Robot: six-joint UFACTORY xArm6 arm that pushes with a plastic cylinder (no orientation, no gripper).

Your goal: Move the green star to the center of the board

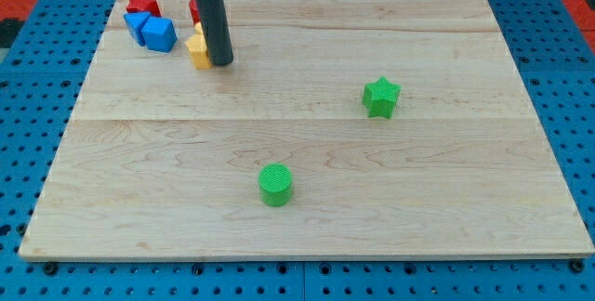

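The green star lies on the wooden board, right of the board's middle. My tip rests on the board near the view's top left, far to the left of the star. It stands right beside a yellow block, which the rod partly hides. A green cylinder stands below the board's middle.
At the view's top left corner are a red star, two blue blocks side by side, and a red block mostly hidden behind the rod. A blue pegboard surrounds the board.
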